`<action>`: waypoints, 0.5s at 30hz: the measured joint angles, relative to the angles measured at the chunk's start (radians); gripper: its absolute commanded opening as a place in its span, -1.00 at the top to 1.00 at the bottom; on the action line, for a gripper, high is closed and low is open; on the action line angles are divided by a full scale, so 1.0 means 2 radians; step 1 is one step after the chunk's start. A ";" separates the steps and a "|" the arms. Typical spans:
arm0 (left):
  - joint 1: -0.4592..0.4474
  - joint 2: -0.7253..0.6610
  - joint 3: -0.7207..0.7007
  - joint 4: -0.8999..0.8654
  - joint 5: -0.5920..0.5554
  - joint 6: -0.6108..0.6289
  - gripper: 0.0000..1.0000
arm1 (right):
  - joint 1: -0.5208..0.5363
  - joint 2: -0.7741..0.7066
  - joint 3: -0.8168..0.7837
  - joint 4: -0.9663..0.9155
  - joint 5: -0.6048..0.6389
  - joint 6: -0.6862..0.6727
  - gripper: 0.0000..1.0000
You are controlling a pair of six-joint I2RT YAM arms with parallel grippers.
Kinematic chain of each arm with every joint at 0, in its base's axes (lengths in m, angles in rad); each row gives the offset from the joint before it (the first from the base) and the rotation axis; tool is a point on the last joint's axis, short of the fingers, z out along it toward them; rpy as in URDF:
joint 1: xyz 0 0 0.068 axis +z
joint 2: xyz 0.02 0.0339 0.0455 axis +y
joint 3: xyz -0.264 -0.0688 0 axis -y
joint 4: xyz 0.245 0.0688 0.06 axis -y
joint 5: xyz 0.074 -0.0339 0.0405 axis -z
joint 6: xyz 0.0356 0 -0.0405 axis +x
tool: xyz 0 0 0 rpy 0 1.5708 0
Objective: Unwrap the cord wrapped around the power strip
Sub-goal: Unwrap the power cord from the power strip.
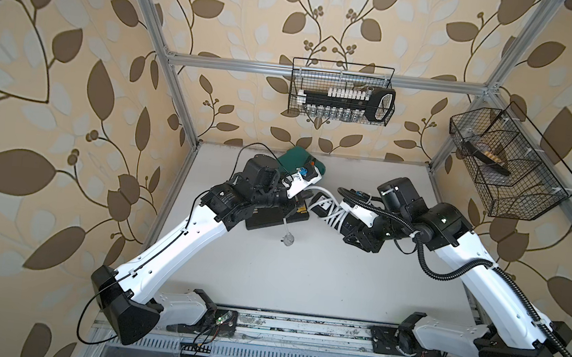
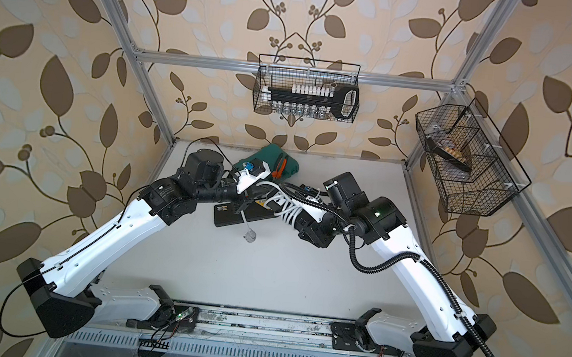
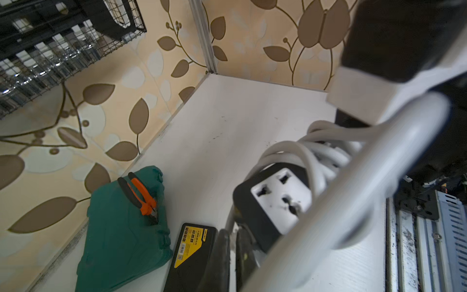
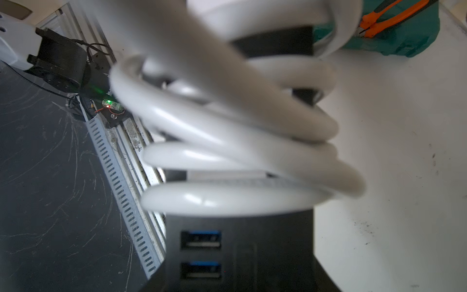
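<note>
**A:** So, where is the power strip (image 3: 278,199) right now?

**B:** It's up off the table (image 1: 302,288), between the two arms. The right gripper (image 1: 344,225) is clamped on its USB-port end. In the right wrist view those ports sit just under the coils.

**A:** And the cord (image 4: 227,156)?

**B:** Several turns are wound round the middle of the bar, and one slack loop arches out toward the left gripper (image 3: 233,240). Its fingers are pressed together, on what looks like a strand of the cord. The grey plug (image 1: 288,239) trails down beside the black case with the yellow label (image 3: 192,252). I can't tell whether it rests on the table.

**A:** What could go wrong from here?

**B:** I'd say the main risk is the strip twisting. It's held by one end only, so a hard pull on a tight turn could lever it out of the jaws. The thin strand could also slide through the pinch. The trailing plug might catch on the case edge or in a loop and tighten the wraps instead of freeing them.
</note>
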 measured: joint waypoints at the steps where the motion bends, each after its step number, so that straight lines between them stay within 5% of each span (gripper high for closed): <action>1: 0.005 0.003 0.000 -0.004 -0.005 -0.004 1.00 | 0.000 -0.003 0.000 0.000 0.000 0.000 1.00; 15: 0.036 0.018 0.000 -0.023 -0.003 -0.021 1.00 | 0.000 -0.043 -0.003 0.026 -0.056 0.010 1.00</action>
